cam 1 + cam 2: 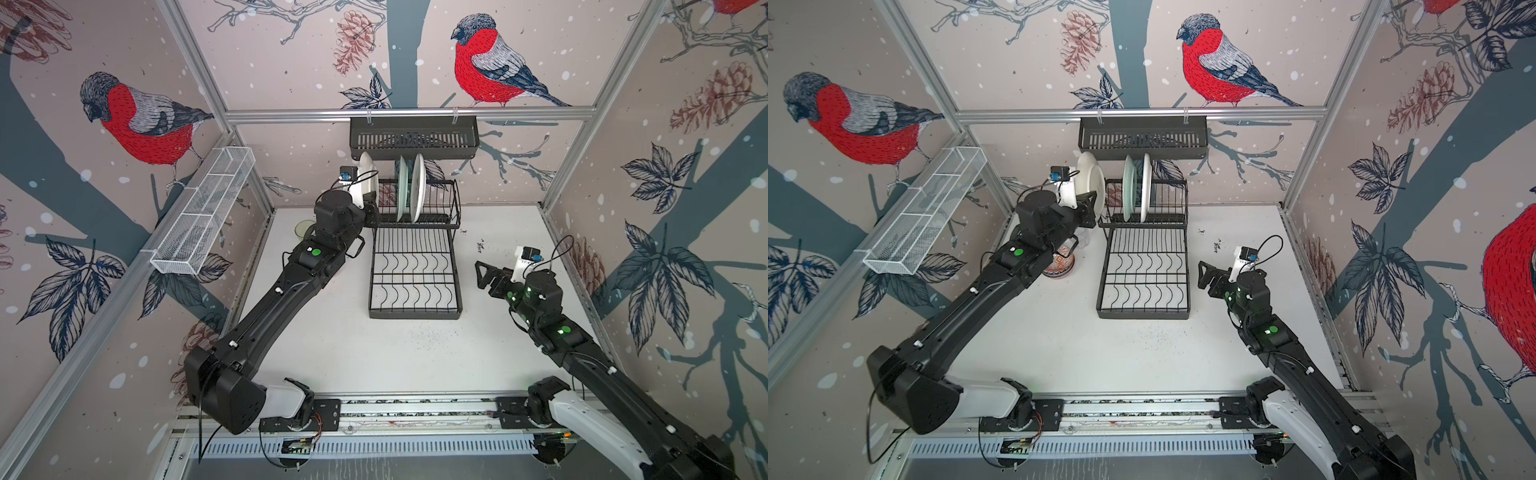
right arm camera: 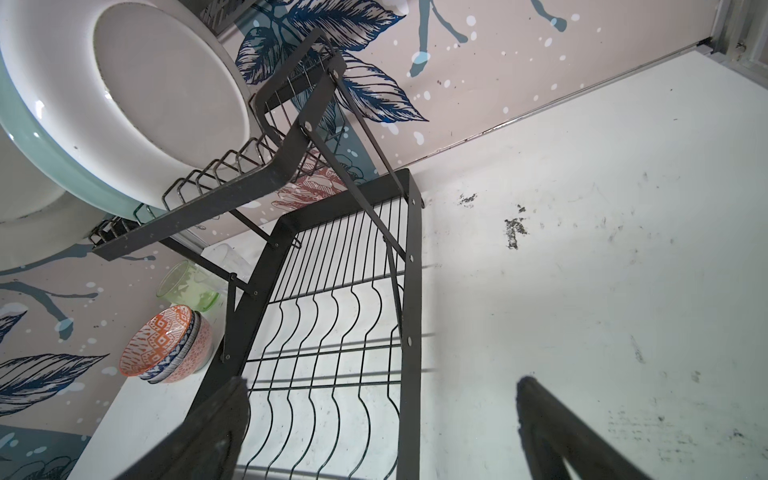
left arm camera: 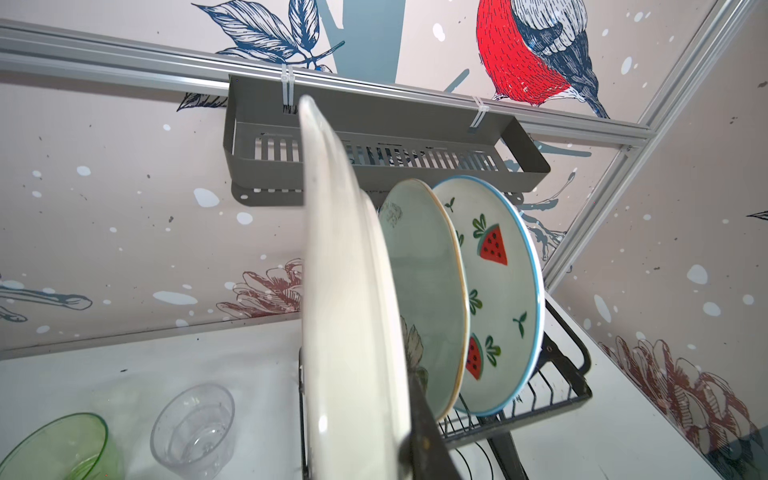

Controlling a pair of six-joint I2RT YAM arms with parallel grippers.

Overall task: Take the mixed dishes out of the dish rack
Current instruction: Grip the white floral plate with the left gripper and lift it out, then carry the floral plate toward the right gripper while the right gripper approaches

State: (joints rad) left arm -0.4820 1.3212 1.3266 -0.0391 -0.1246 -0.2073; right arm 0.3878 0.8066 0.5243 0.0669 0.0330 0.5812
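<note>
The dish rack (image 1: 414, 314) stands in the middle of the table (image 1: 374, 353). Its wide lower grid is bare, and only its narrow upper tier carries dishes.

The white plate (image 1: 1091, 178) is upright, lifted off this upper tier and just past its left end. The left gripper (image 1: 1091, 205) is closed on its lower rim. The plate is free of the wires. We judge that the step in hand is the removal of this first plate.

The mint plate (image 3: 428, 291) and the watermelon plate (image 3: 498, 291) stand in the slots, close beside each other.

The right gripper (image 1: 485, 275) hovers to the right of the rack with its jaws wide apart, and it holds nothing.

The stacked bowls (image 2: 166, 345) sit on the table just left of the rack. The green tumbler (image 3: 58, 449) and the clear tumbler (image 3: 193, 428) stand near them, also off the rack.

For the next move, we think the white plate must go away from the rack to the left. Then it must be laid flat on a free part of the table, without hitting the tumblers or the bowls. After that, two plates are left to unload.
</note>
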